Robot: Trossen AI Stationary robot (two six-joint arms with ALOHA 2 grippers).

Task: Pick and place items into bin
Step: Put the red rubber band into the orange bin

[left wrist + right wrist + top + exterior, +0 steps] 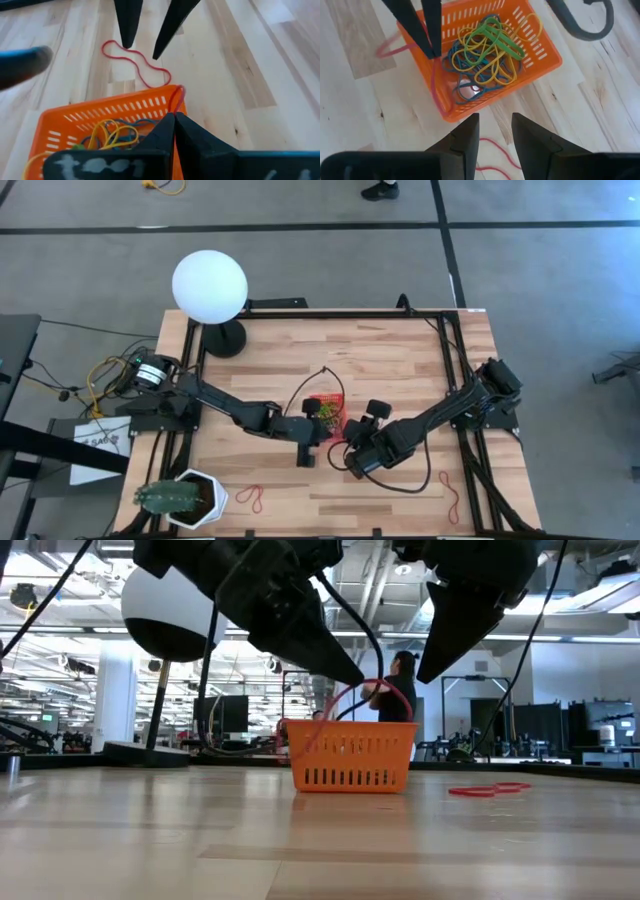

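The small orange-red mesh basket [326,408] stands mid-table and holds several yellow, green and blue rubber bands [487,50]. My left gripper [174,116] is shut on a red rubber band [395,47] just above the basket's near corner; it also shows in the right wrist view [431,52]. My right gripper [495,117] is open and empty, beside the basket and above the table. Another red band [135,62] lies flat on the wood below its fingers. My left gripper pinches the red band [436,62] between its two fingertips, pointing down and slanting in from the table's left. The band hangs slack from the tips, one loop sticking out beside the basket [350,695], one strand running down the basket's corner wall [438,97].
A white globe lamp [209,285] stands at the far left, a white pot with a cactus [185,498] at the near left corner. Loose red bands lie near the front edge [250,498] and at the right [450,483]. A person [400,690] stands far behind the table.
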